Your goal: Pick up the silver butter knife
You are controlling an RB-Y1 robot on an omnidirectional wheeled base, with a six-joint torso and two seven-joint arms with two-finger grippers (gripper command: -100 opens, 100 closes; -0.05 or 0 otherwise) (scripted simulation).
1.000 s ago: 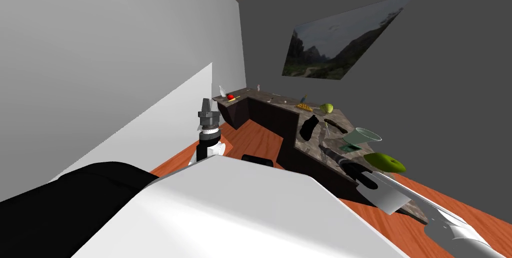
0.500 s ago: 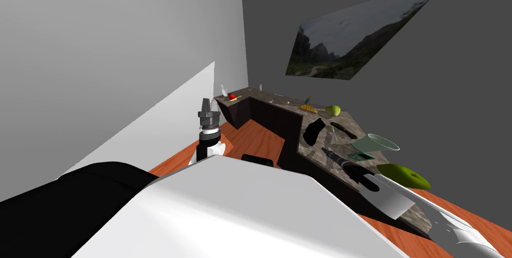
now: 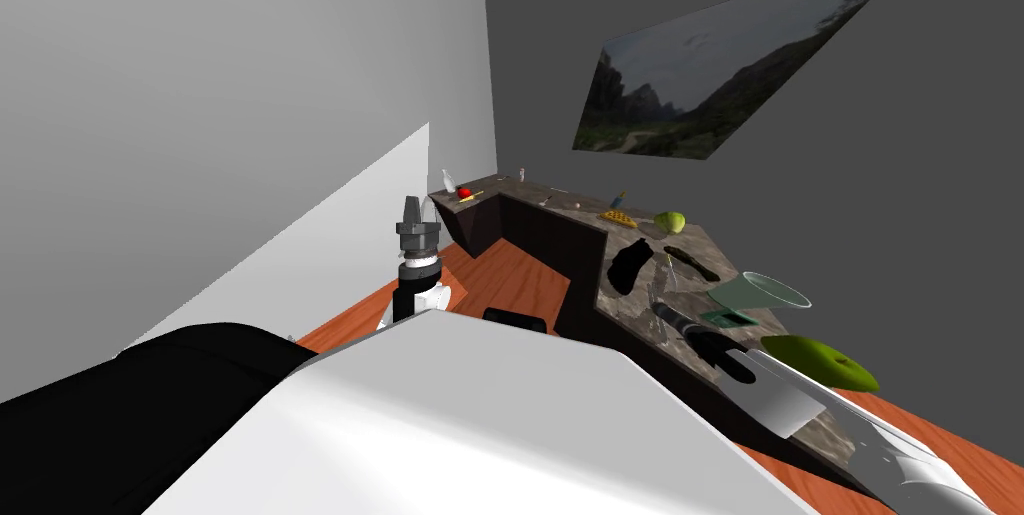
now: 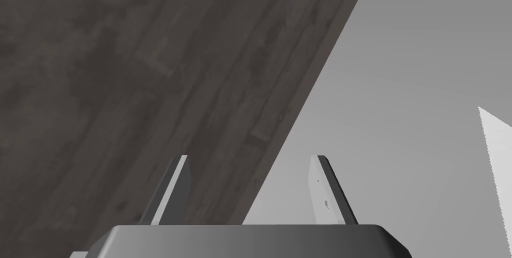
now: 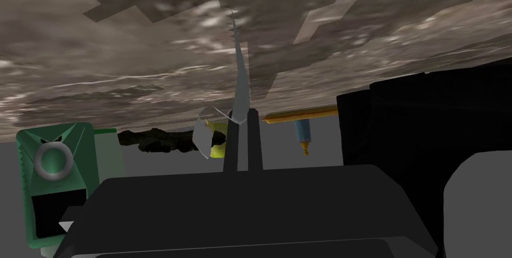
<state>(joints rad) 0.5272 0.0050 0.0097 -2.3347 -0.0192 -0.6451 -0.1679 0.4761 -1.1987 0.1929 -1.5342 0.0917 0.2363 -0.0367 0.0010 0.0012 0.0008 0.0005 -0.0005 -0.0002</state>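
Note:
The silver butter knife (image 5: 239, 64) has a thin serrated blade that rises from between my right gripper's fingers over the mottled brown countertop (image 5: 125, 44). My right gripper (image 5: 242, 114) is shut on the knife's lower end, its two fingers pressed together. In the head view the right gripper (image 3: 660, 303) reaches over the near corner of the counter (image 3: 640, 314), between a black object (image 3: 628, 265) and a clear glass bowl (image 3: 760, 289). My left gripper (image 3: 410, 207) points upward beside the white wall, away from the counter. Its fingers (image 4: 175, 185) stand open with nothing between them.
Near the right gripper lie a green box (image 5: 52, 170), a green fruit (image 3: 820, 359) and a dark lump (image 3: 688, 257). Farther along the counter sit another green fruit (image 3: 670, 221), a yellow grid-like item (image 3: 617, 218) and a red item (image 3: 464, 193). Orange wood floor (image 3: 510, 279) runs before the counter.
My right gripper's fingers have shut on the knife. The head camera shifted a little, and the right arm edged forward over the counter. The left arm stayed put.

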